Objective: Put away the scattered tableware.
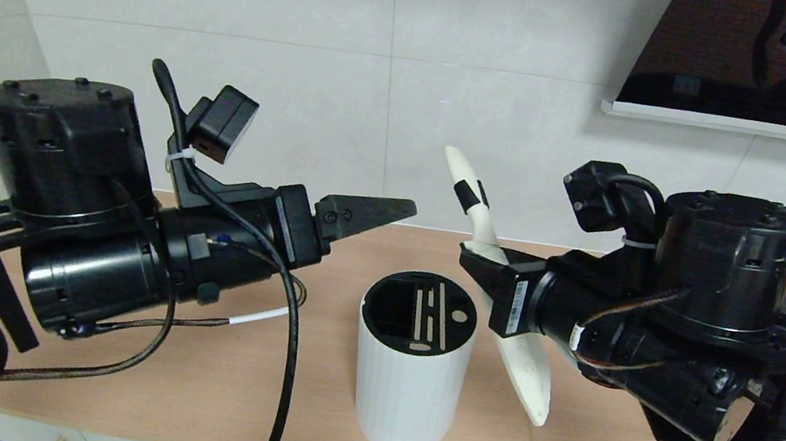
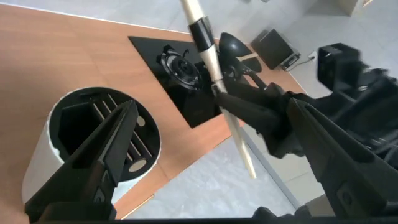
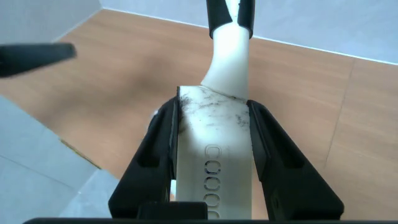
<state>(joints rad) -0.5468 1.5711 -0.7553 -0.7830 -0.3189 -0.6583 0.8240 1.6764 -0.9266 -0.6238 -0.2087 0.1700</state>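
Both fingers of my right gripper (image 3: 214, 109) pinch a white knife (image 1: 527, 360) (by its blade), tilted beside the holder (image 1: 407, 380) below them; my left gripper (image 2: 211, 109) gapes wide, empty, above that holder.

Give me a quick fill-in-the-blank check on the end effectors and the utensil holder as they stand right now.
1. The right end effector is shut on the white knife, whose handle bears a ____ band.
2. The left end effector is open and holds ____.
3. The utensil holder stands ____ on the wooden counter, between the two arms.

Missing words: black; nothing; upright
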